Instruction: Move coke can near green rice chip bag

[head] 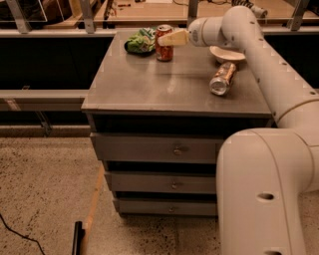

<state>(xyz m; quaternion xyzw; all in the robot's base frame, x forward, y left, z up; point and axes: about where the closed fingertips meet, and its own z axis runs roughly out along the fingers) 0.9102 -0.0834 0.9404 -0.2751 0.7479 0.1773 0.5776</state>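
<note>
The coke can (164, 45), red with a silver top, stands upright at the back of the grey cabinet top (149, 84). The green rice chip bag (140, 41) lies right beside it on its left, close or touching. My gripper (168, 38) reaches in from the right at the can's upper half. The cream fingers are just to the right of the can. The gripper is fully open.
A white round bowl (227, 54) sits at the back right under my arm. A silver-and-orange can (223, 78) lies on its side in front of the bowl. The cabinet has drawers (174, 149) below. A wooden shelf and railing (149, 12) run behind the cabinet.
</note>
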